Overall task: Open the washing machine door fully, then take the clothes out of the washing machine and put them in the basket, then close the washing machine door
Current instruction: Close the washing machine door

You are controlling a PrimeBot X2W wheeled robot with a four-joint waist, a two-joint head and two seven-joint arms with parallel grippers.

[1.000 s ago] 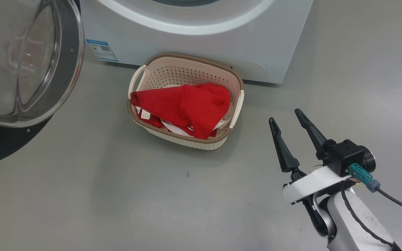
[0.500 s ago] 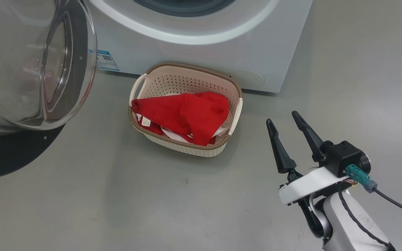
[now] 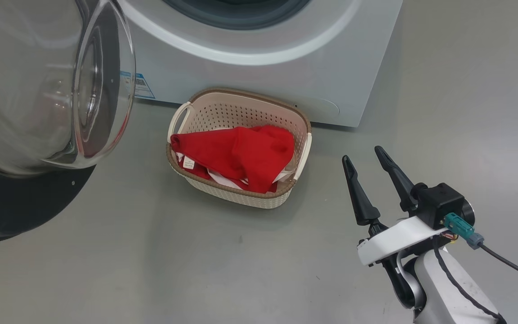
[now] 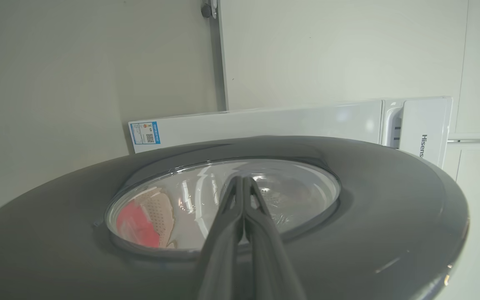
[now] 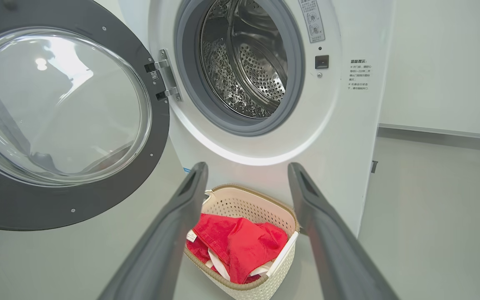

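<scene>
Door [image 3: 38, 108] hangs open at upper left of head view, glass bulge facing right toward basket [image 3: 241, 95]. Basket sits on floor [image 3: 151, 270] mid-frame, just in front of washer [image 3: 259, 67], long axis roughly left-right. Red clothes [image 3: 241, 155] heaped inside, white tag [image 3: 189, 163] at their left. Left gripper [image 4: 243, 179]: fingers pressed together, nothing between, tips over door's outer window. Right gripper [image 3: 362, 153]: lower right, pointing up-left, spread wide, empty.

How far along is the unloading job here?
Done: door open, drum looks empty, clothes lie in the basket. In hand: the shut left gripper sits at the door's outer face; right gripper hangs open, empty. Remaining: shutting the door.
</scene>
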